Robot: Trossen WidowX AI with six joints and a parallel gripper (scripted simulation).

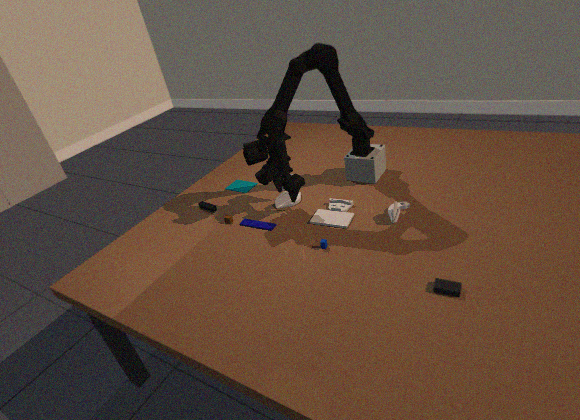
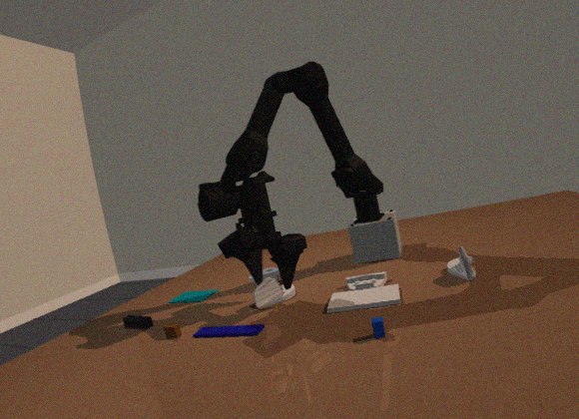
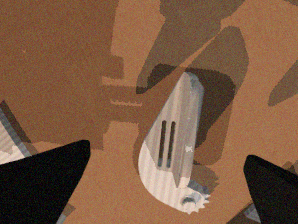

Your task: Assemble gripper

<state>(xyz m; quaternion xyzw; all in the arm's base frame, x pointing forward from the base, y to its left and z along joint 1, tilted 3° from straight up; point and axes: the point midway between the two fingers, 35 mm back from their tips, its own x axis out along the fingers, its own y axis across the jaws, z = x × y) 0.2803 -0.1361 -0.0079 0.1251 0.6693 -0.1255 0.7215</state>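
Note:
My gripper [image 1: 287,194] [image 2: 274,285] [image 3: 168,156] is open, its fingers low on either side of one white jaw [image 2: 268,294] [image 3: 172,145]. This jaw has gear teeth and two slots and lies between the fingers, not gripped. The other white jaw [image 1: 394,212] [image 2: 465,266] rests far to the right. A pale part with raised features [image 1: 341,204] [image 2: 366,281] sits behind a flat white slab [image 1: 332,218] [image 2: 364,299]. Another pale part [image 2: 271,272] is behind the gripper, mostly hidden. I cannot tell which of these are the gripper base and housing plate.
A dark blue bar [image 1: 258,225] [image 2: 230,330], orange cube [image 1: 228,219] [image 2: 172,331], black block [image 1: 207,206] [image 2: 138,322] and teal plate [image 1: 241,186] [image 2: 194,296] lie left. A small blue block [image 1: 324,244] [image 2: 378,327] is in front of the slab. Another black block [image 1: 447,287] lies front right.

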